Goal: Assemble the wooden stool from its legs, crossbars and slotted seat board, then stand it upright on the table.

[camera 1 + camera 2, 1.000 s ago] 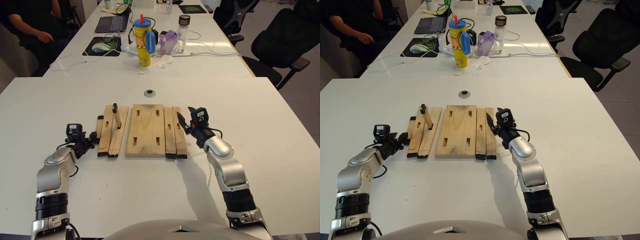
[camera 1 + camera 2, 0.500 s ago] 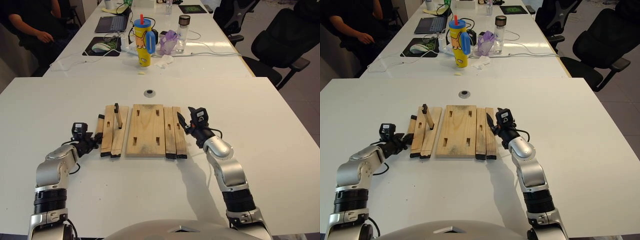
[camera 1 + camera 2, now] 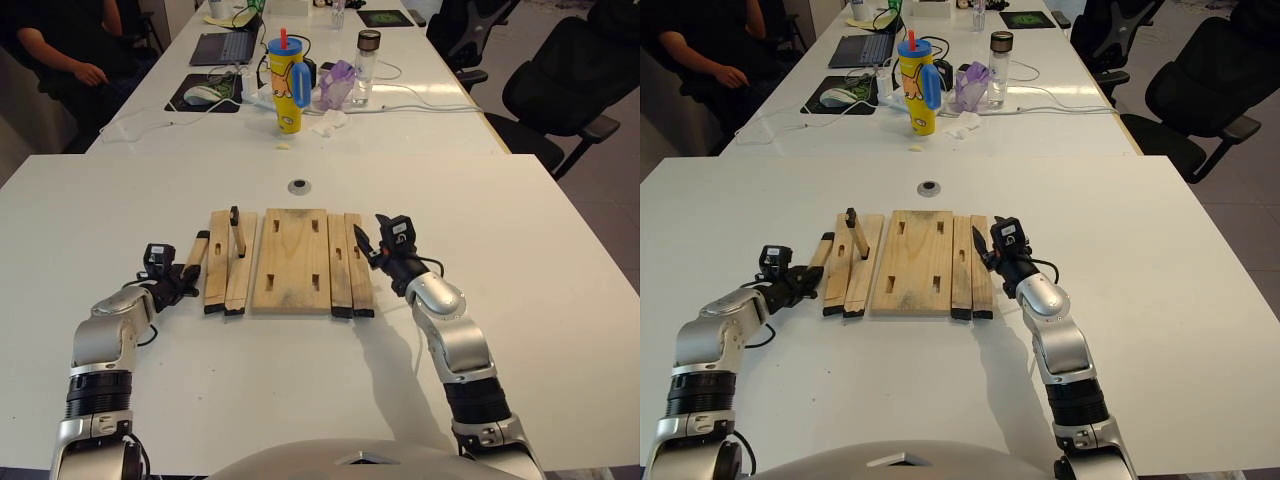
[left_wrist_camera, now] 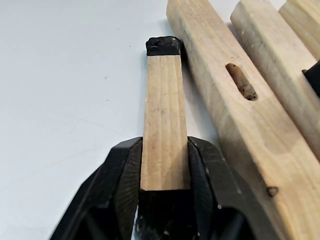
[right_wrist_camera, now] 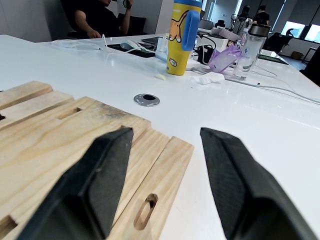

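From the head views, the slotted seat board lies flat in the middle of the white worktop. A pair of legs lies along each of its long sides: the left legs are just beside it and the right legs are against its other edge. An upright crossbar with a dark tip stands up from the left legs. The left end effector rests low on the worktop outside the left legs, clenched on the near end of a thin crossbar. That crossbar angles away towards the outer left leg. The right end effector hangs over the far end of the right legs, fingers spread and holding nothing. A round grommet sits in the worktop beyond the board, and a yellow cup stands on the table behind. In the left wrist view, both black fingers press the sides of the crossbar. Its black-capped far end lies just beside a slotted leg, though whether the two touch cannot be told. In the right wrist view, the released fingers stand wide apart above the outer right leg and its slot, with the seat board to one side.
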`<state>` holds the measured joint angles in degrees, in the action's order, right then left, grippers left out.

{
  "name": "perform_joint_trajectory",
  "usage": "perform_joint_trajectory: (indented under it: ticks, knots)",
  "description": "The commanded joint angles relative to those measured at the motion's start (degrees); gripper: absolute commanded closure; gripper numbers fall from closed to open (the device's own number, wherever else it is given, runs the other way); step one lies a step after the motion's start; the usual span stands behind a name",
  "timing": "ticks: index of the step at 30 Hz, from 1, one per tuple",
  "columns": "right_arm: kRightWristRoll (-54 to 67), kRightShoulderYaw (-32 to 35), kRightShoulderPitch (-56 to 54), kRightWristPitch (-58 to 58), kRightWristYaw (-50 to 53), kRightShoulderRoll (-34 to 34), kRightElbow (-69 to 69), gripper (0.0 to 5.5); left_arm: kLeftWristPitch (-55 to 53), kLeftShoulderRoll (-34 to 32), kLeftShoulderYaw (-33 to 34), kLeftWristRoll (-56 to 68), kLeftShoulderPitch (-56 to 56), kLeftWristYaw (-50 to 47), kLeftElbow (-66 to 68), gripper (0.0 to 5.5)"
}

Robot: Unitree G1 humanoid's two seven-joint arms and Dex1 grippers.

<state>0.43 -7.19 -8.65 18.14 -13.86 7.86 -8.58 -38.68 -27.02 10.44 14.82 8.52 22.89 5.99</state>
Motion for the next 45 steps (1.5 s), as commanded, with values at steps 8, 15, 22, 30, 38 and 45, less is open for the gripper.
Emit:
perform_joint_trajectory:
  ticks: [8,15,22,30,38,45]
  knots:
    - [16.9,8.3,-3.9,6.3,-2.1,-5.6,-5.7,2.76,28.6,4.2,4.6,1.9,11.7,-3.3,-14.7,4.19]
    - [50.9,17.7,-11.2,23.2,-2.0,-7.1,-15.4,1.76,25.8,2.0,-7.7,2.7,16.4,5.6,-24.2,4.19]
    - [72.8,23.0,-15.8,26.5,6.9,-5.9,-16.2,1.75,29.3,0.2,-17.7,-1.2,15.1,15.4,-23.4,4.19]
    - [79.8,23.2,-15.9,25.1,13.3,-3.5,-12.7,2.30,32.0,1.5,-21.0,-3.3,15.0,17.8,-22.6,4.19]
    - [79.6,21.7,-14.1,24.0,14.4,-2.4,-12.9,3.56,31.6,1.7,-19.2,-3.9,15.6,16.4,-21.4,4.19]
    - [78.9,20.2,-13.5,23.8,14.0,-1.3,-12.5,4.63,31.6,1.7,-18.9,-4.4,15.4,16.4,-21.1,4.19]
